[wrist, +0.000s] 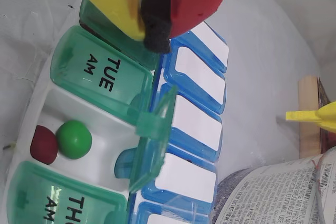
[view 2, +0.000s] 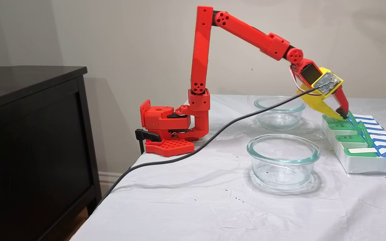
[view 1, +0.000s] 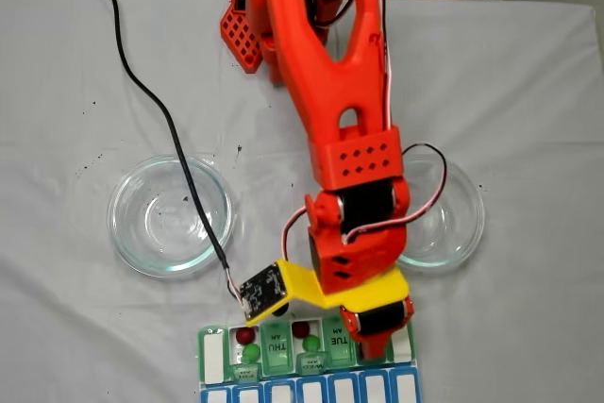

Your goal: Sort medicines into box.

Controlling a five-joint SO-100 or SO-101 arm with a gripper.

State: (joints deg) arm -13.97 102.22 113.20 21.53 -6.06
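The box (view 1: 215, 358) lies at the table's near edge in a fixed view, with green AM lids and a blue row (wrist: 195, 124). Two of its compartments stand open. Each holds one dark red ball (view 1: 245, 335) (view 1: 301, 329) and one green ball (view 1: 251, 353) (view 1: 309, 344). The wrist view shows one such pair, a green ball (wrist: 74, 139) touching a red ball (wrist: 43, 145), between the TUE and THU lids. My gripper (wrist: 156, 20) hovers just above the lid beyond TUE (view 2: 342, 116). Its yellow and red fingers are shut together, with black foam at the tips.
Two clear glass bowls (view 1: 172, 216) (view 1: 444, 219) stand on the white cloth between the arm's base and the box. A black cable (view 1: 151, 101) runs across the table to the wrist camera. A black cabinet (view 2: 28, 140) stands beside the table. A container with a printed label stands past the box.
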